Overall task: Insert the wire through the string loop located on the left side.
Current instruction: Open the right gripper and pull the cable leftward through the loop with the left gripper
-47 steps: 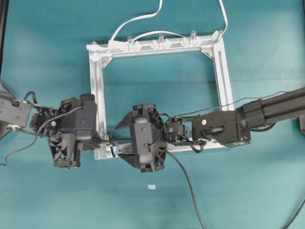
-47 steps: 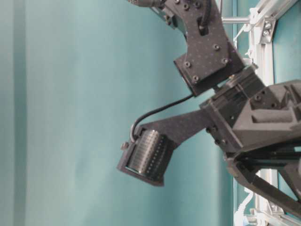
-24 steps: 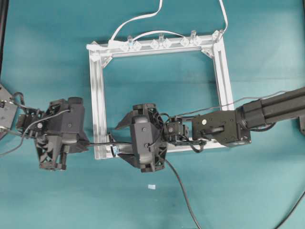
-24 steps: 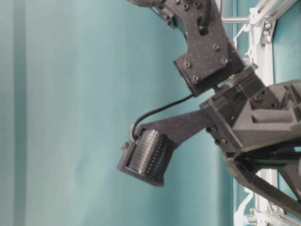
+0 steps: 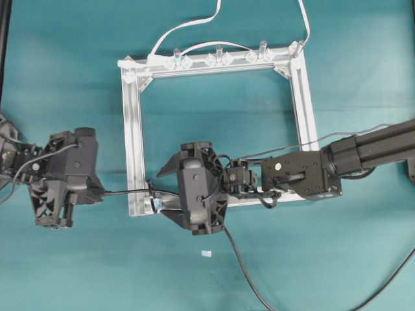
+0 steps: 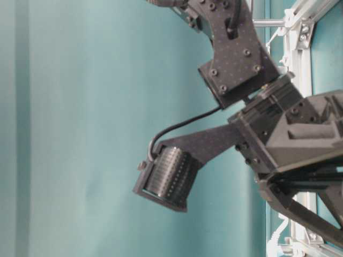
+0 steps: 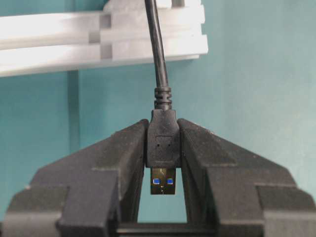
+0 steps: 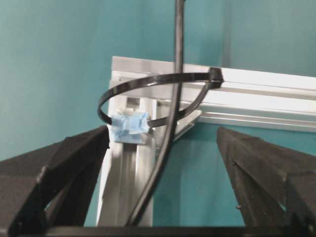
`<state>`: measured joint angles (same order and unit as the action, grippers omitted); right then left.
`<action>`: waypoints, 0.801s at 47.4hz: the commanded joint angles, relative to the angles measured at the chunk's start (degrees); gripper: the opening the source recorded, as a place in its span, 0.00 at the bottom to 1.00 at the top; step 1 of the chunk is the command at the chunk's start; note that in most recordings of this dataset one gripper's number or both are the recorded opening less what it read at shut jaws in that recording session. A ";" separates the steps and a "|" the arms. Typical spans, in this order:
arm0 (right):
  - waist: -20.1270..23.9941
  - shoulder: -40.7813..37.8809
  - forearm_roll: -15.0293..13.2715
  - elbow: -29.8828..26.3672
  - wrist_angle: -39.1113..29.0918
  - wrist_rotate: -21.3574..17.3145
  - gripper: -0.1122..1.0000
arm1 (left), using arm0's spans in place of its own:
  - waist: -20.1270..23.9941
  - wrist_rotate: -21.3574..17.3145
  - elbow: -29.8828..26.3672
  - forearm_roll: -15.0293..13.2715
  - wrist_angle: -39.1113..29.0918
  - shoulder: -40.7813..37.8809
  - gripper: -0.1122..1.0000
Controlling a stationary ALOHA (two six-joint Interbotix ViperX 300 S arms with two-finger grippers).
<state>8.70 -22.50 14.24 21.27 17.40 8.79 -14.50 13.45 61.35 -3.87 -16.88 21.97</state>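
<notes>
The wire (image 5: 126, 192) is a thin black cable with a small black plug (image 7: 162, 143). My left gripper (image 7: 163, 127) is shut on that plug, just left of the frame (image 5: 97, 190). From there the wire (image 8: 175, 98) runs right through the string loop (image 8: 148, 84), a thin black loop with a pale-blue tab (image 8: 129, 127) at the frame's bottom-left corner. It then trails off toward the near edge (image 5: 249, 278). My right gripper (image 8: 163, 133) stands wide open around loop and wire, touching neither (image 5: 161, 194).
A square aluminium frame (image 5: 133, 129) lies on the teal table, with clear clips (image 5: 217, 58) and a white cable (image 5: 188, 26) on its far rail. A small pale scrap (image 5: 206, 253) lies near the front. A black arm (image 6: 241, 59) fills the table-level view.
My left gripper has drawn leftward away from the frame with the plug, pulling more wire out through the loop. The right arm has stayed put.
</notes>
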 commanded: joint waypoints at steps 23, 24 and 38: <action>0.26 1.32 -0.09 -0.62 0.26 -0.09 0.96 | -3.25 3.78 1.23 -0.26 -1.05 1.67 0.29; 0.35 1.32 -0.09 -0.70 0.26 -0.09 0.96 | -3.16 3.96 1.32 -0.26 -1.14 1.67 0.29; 0.26 1.41 -0.09 -0.62 0.44 -0.09 0.96 | -3.25 6.24 1.41 0.09 -1.14 1.58 0.29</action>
<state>8.88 -22.50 14.24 21.27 17.40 8.70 -17.40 19.16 63.37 -4.04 -18.19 23.38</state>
